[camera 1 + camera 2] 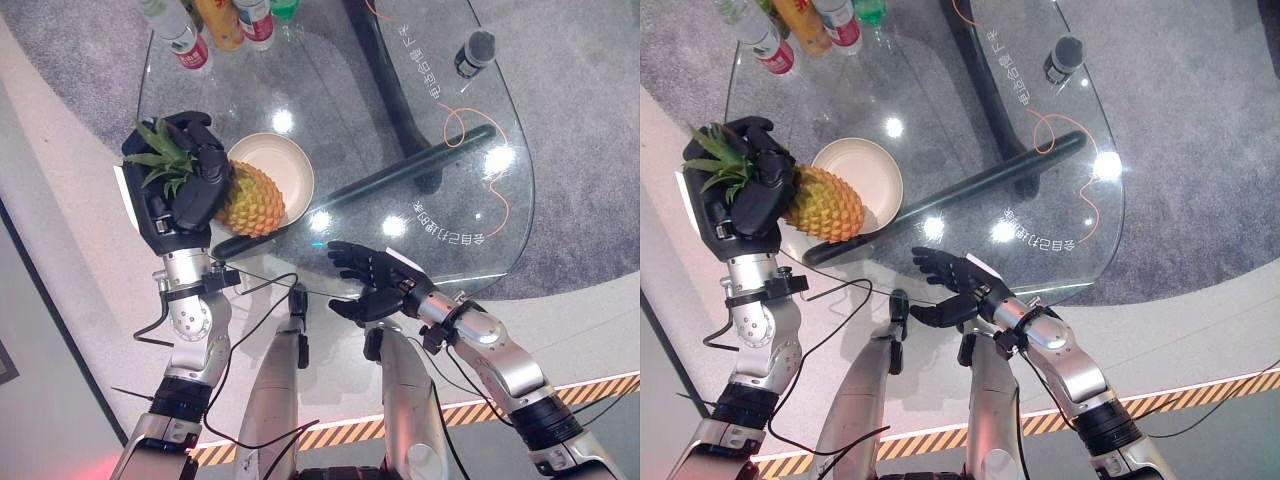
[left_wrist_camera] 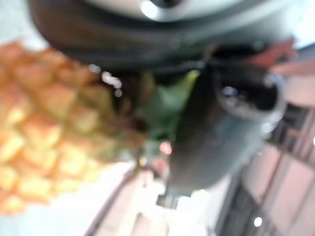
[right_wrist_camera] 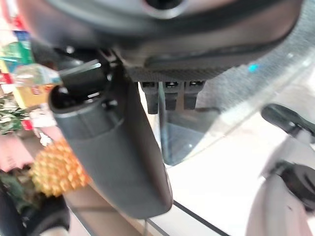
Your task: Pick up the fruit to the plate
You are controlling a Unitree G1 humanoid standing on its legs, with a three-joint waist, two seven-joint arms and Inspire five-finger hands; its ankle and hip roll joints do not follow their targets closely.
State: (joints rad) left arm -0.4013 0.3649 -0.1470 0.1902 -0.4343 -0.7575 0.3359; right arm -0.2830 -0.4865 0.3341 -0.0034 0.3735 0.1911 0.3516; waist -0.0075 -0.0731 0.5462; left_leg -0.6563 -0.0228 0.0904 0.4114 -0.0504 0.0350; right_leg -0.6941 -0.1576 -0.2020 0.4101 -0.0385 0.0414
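Note:
A yellow pineapple with green leaves hangs over the near left edge of the cream plate on the glass table. My left hand is curled round its leafy crown and holds it sideways, body toward the plate. The left wrist view has the pineapple's scaly body beside the thumb. My right hand hovers at the table's near edge, fingers relaxed and holding nothing. The pineapple also appears past it in the right wrist view.
Several bottles stand at the table's far left corner. A small dark jar sits at the far right. A dark table leg runs under the glass. Grey carpet lies beyond, and a striped floor line is near.

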